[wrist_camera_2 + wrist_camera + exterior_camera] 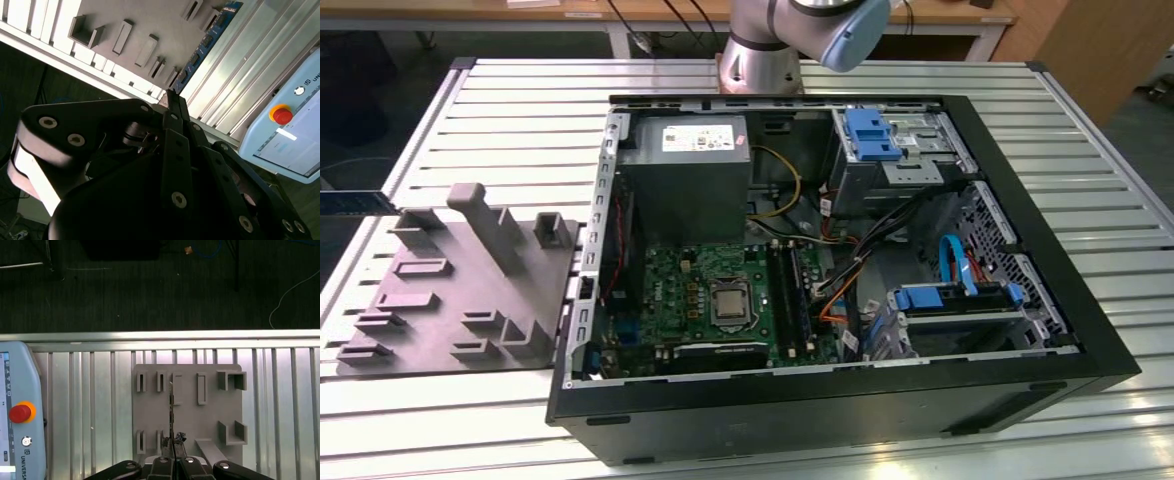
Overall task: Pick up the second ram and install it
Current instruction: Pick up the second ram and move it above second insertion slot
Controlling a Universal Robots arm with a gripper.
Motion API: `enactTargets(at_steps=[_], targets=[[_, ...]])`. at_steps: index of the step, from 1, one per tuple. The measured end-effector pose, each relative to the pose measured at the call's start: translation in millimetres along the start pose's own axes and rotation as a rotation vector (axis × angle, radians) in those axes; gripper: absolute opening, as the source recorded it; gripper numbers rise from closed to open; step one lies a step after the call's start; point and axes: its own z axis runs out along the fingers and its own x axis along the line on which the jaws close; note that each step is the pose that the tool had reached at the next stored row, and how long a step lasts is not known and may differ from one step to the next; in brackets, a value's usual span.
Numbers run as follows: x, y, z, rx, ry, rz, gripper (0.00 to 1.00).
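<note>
Gripper point(173, 441) points down over the grey fixture point(210, 415), fingers pinching the second ram point(206, 42); its gripped end's hidden.

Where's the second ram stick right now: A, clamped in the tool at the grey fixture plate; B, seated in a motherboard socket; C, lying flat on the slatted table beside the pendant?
A: in both wrist views the tool is shut on the second ram, which juts out from it with the grey fixture plate behind it.
</note>
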Motion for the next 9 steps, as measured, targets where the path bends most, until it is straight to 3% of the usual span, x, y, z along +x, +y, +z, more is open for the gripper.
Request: enactTargets(at_steps=[9], targets=[[-0.5, -12.3, -0.4, 0.0, 0.0001, 0.0, 0.11]])
